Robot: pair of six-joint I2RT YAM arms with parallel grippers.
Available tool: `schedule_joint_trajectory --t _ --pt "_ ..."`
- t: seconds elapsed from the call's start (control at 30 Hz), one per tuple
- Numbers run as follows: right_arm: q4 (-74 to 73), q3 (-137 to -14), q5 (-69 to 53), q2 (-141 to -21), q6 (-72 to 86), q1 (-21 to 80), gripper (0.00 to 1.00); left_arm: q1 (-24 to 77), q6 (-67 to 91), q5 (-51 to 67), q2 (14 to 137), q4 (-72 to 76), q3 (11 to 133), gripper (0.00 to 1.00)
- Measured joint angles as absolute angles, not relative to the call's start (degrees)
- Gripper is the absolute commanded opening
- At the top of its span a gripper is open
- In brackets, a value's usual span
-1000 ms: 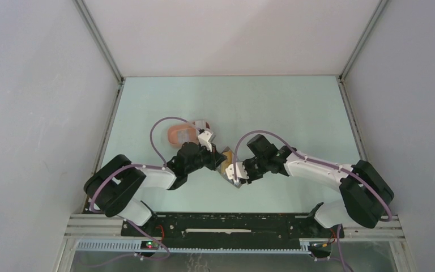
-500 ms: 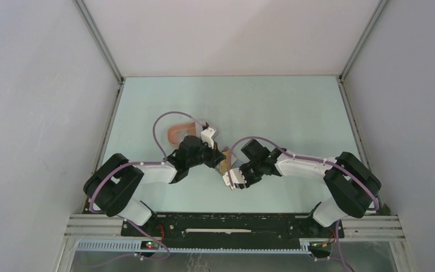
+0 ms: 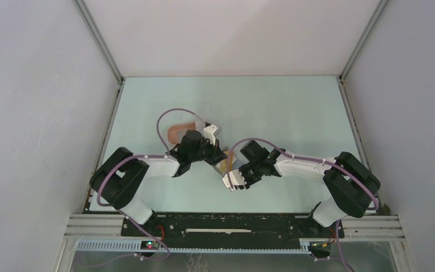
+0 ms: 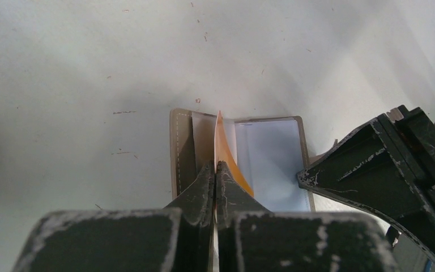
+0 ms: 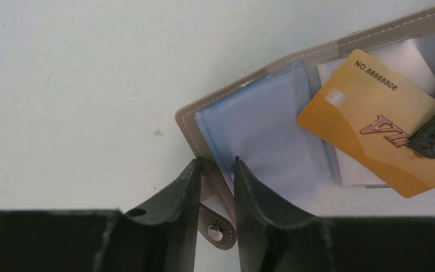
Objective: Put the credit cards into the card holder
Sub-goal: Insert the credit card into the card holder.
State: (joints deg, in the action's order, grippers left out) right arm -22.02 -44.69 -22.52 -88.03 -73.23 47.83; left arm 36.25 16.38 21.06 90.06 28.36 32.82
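Left gripper [image 4: 216, 165] is clenching the orange card [image 4: 227, 152] edge-on over the open grey wallet [image 4: 274, 164]; right gripper [image 5: 217, 165] is part open astride the wallet's stitched edge

The pale mint-green flat tabletop [image 3: 294, 113] carries two things left of its middle. A grey stitched folding wallet [image 5: 260, 130] with clear plastic sleeves lies open on it. A salmon-pink oval tray [image 3: 175, 131] with a raised rim sits near the wallet, farther back and left. Small reddish specks mark the surface.
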Motion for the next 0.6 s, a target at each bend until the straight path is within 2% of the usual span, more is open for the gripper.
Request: schedule_joint_trajectory --t 0.6 --pt "-22.1 -44.7 -22.5 -88.0 -73.4 47.6 0.37 35.9 15.9 21.3 91.8 24.4 35.6 0.0"
